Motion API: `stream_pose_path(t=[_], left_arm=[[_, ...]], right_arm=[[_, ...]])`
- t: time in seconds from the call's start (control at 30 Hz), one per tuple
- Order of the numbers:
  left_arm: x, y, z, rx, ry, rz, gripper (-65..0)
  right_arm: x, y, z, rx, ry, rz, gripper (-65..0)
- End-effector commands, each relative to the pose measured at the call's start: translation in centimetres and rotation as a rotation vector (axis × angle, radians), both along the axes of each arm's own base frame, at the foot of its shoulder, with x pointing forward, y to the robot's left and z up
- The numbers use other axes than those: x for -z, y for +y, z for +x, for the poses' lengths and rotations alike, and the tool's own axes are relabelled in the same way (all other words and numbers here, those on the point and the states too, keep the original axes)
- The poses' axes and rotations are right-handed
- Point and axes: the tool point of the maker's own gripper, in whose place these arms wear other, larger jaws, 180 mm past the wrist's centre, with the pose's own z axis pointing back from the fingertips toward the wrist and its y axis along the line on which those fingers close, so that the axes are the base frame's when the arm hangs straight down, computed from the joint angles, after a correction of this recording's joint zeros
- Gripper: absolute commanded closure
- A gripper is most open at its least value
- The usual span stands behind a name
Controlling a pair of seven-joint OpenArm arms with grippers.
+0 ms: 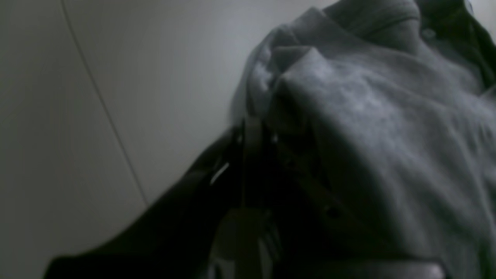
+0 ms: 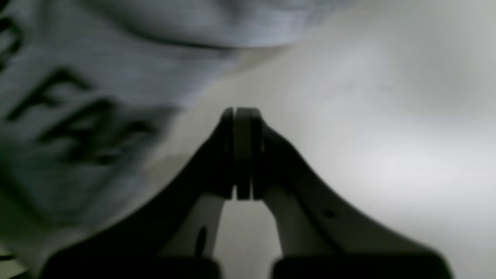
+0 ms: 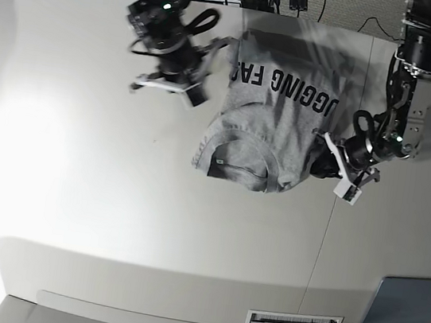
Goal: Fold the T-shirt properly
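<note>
In left pincer (image 1: 255, 128): T-shirt (image 3: 278, 114).

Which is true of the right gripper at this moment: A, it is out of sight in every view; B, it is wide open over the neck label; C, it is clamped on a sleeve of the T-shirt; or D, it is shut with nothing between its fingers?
D: in the right wrist view the right gripper has its fingers pressed together with only bare table behind them, and the T-shirt lies off to one side.
</note>
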Motion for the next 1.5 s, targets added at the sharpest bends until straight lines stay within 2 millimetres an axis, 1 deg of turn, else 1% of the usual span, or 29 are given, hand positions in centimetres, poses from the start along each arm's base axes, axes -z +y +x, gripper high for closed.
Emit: stream_pose_path(t=[0.0,0.07,0.17,0.27,0.33,0.47,0.57,0.67,0.77,0.83,0.97,1.03,1.07,1.13,1.2,1.3,1.37,1.43,1.47], left_arm=[[-1.6,0.8,0.7,-0.008,-0.050,-0.001,0.0],[-2.0,1.6,0.2,-0.026,-0.061,-0.002,0.0],[-2.7,3.4,-0.9,-0.079,-0.078,-0.006,0.0],[-2.7,5.8,-2.9,-0.144,-0.077,0.007,0.0],[-2.7,7.4,-4.6,-0.183,-0.071,0.021,0.0],[-2.7,9.8,-9.0,-0.193,-0.047,0.054,0.0],[-2.1,12.0,-12.6,-0.246,0.005,0.083,0.0],[-1.2,14.0,-17.1,-0.300,0.091,0.092,0.0],[0.0,14.8,-22.2,-0.318,0.190,0.105,0.0],[0.9,14.6,-25.8,-0.334,0.264,0.099,0.0],[3.3,12.2,-32.9,-0.307,0.433,0.077,0.0],[4.9,11.0,-35.5,-0.322,0.509,0.051,0.0],[5.6,10.2,-36.5,-0.329,0.535,0.027,0.0],[7.3,8.8,-37.6,-0.326,0.551,-0.008,0.0],[9.2,7.2,-38.6,-0.288,0.571,-0.020,-0.4],[12.1,5.0,-40.2,-0.212,0.635,-0.021,-7.0],[13.9,3.7,-40.8,-0.178,0.679,-0.033,-9.4],[15.4,2.5,-41.1,-0.167,0.723,-0.060,-9.5],[16.2,2.3,-41.2,-0.175,0.742,-0.054,-9.5]], right_arm=[[-1.1,-1.1,0.8,0.019,-0.042,-0.007,0.0],[-1.2,-3.6,1.1,0.063,-0.041,-0.035,0.0],[-1.2,-7.1,1.0,0.121,-0.026,-0.079,0.0],[-1.4,-10.3,-0.1,0.171,-0.016,-0.126,0.0],[-1.6,-12.2,-1.2,0.206,-0.004,-0.149,0.0],[-2.3,-15.1,-4.3,0.278,0.034,-0.157,0.0],[-2.7,-16.7,-7.1,0.325,0.085,-0.170,0.0],[-2.6,-17.9,-10.8,0.348,0.173,-0.200,0.0],[-2.2,-18.8,-14.8,0.359,0.272,-0.238,0.0],[-1.6,-18.9,-17.5,0.354,0.347,-0.255,0.0],[-0.4,-19.0,-22.8,0.348,0.503,-0.273,0.0],[1.0,-19.5,-24.8,0.359,0.563,-0.275,0.0],[1.8,-19.9,-25.7,0.367,0.585,-0.274,0.0],[3.8,-20.6,-27.1,0.381,0.615,-0.263,0.0],[6.2,-21.3,-28.5,0.379,0.662,-0.251,0.0],[10.0,-22.8,-30.6,0.419,0.760,-0.255,0.0],[12.6,-23.6,-31.5,0.473,0.819,-0.242,0.0],[15.1,-24.0,-32.2,0.522,0.863,-0.218,0.0],[16.2,-24.1,-32.5,0.544,0.877,-0.201,0.0]])
